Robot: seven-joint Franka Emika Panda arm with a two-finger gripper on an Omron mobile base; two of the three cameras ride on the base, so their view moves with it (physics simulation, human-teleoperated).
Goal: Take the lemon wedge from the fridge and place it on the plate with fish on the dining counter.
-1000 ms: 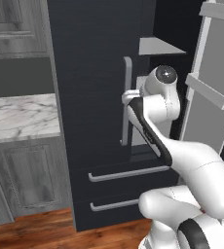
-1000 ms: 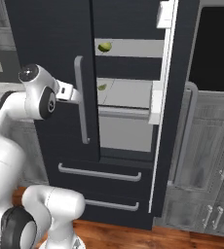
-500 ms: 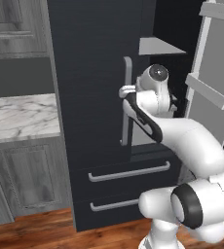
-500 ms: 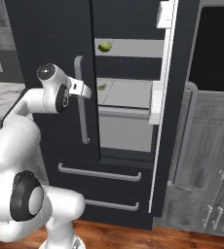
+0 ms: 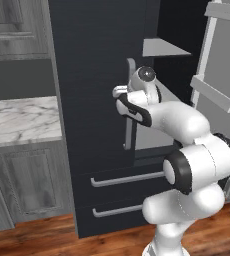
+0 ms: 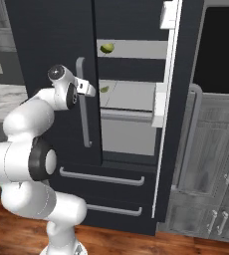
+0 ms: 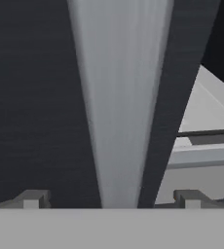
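While the fridge (image 6: 52, 45) stands with its right door (image 6: 178, 99) swung open and its left door shut, the gripper (image 7: 111, 197) sits at the left door's long grey bar handle (image 6: 84, 104), jaws spread wide with the bar running up between the two fingertips (image 7: 33, 198); no contact on either side can be confirmed. Seen from the right base camera, the hand (image 6: 84, 88) lies against the upper part of that handle. Inside the fridge, right of the handle, a small yellow-green piece, the lemon wedge (image 6: 105, 89), rests on the front left of the middle shelf (image 6: 131, 97). A second, rounder green-yellow item (image 6: 106, 48) sits on the shelf above it, also toward the left edge. Below the handle, two drawers with horizontal grey bars (image 6: 101, 177) close off the fridge's lower part. Left of the fridge, a marble-topped counter (image 5: 19, 120) sits over grey panelled cabinets (image 5: 29, 182). Wood floor (image 5: 32, 240) runs beneath.
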